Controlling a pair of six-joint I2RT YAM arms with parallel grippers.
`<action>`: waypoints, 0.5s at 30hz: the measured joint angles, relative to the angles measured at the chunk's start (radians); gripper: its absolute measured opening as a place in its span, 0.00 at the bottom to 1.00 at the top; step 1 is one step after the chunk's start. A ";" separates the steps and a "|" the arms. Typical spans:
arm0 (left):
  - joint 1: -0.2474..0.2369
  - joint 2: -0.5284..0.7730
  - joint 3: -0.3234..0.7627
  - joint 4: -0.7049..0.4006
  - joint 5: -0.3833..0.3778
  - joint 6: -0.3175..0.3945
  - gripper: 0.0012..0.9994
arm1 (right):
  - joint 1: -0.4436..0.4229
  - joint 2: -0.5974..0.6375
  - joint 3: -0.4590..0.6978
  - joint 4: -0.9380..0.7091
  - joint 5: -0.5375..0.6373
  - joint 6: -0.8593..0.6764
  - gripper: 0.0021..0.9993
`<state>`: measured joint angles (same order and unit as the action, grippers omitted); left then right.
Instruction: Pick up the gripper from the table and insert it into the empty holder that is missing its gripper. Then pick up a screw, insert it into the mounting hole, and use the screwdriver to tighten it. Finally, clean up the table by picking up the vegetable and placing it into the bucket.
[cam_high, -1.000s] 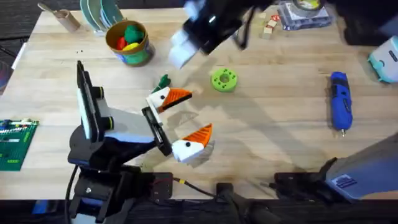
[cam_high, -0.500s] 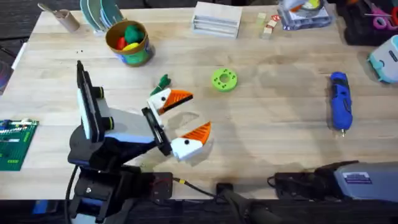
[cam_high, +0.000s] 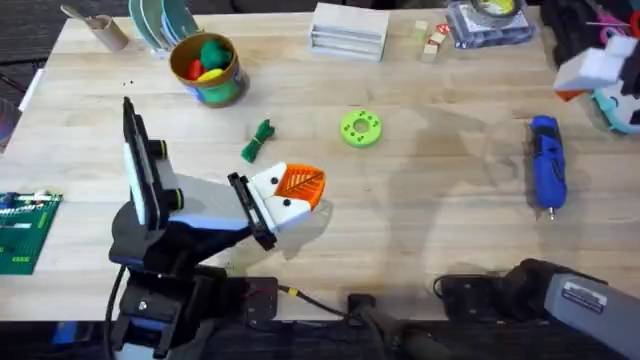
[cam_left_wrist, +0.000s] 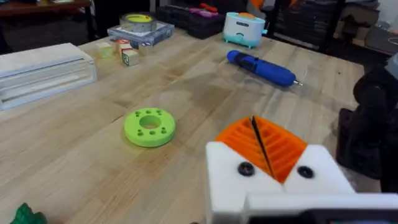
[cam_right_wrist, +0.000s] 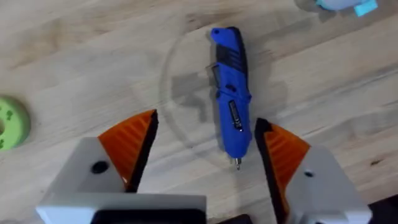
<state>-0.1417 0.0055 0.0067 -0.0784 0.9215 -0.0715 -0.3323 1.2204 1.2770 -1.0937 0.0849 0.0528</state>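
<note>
- Hovering over the screwdriver (cam_right_wrist: 231, 99): right gripper (cam_right_wrist: 202, 155), fingers spread wide and holding nothing, one orange pad to each side of the blue body; no contact visible. In the overhead view it sits at the tabletop's far right edge (cam_high: 590, 70).
- Screwdriver, overhead (cam_high: 545, 165): lying flat on the tabletop (cam_high: 440, 200), right side, dark tip toward the arm bases. Judged the item about to be fetched.
- Left gripper (cam_high: 288, 192): fingers drawn narrow, orange pads pressed together with only a thin dark seam between them (cam_left_wrist: 264, 146); nothing seen held.
- Loose orange wedge, bare white holder, screw: none can be picked out on the tabletop; whether insertion is done cannot be told.
- Vegetable (cam_high: 259, 140): lying on the tabletop just beyond the left gripper, well apart from the bucket (cam_high: 207, 67). Clean-up step not yet done.
- Bucket: upright at far left, already holding red, yellow and green toy pieces.
- Lime-green disc (cam_high: 360, 128): mid-tabletop, untouched.
</note>
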 joint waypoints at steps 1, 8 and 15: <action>0.000 0.000 0.000 0.000 0.000 0.000 0.00 | -0.012 -0.004 -0.016 0.011 0.000 0.000 0.99; 0.000 0.000 0.000 -0.001 0.014 0.037 0.00 | -0.081 0.031 -0.061 0.115 0.009 0.000 0.99; 0.000 0.000 0.000 -0.002 0.027 0.065 0.00 | -0.123 0.187 -0.062 0.179 0.053 -0.113 1.00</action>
<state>-0.1417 0.0054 0.0067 -0.0803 0.9482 -0.0067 -0.4549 1.4070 1.2152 -0.9151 0.1380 -0.0601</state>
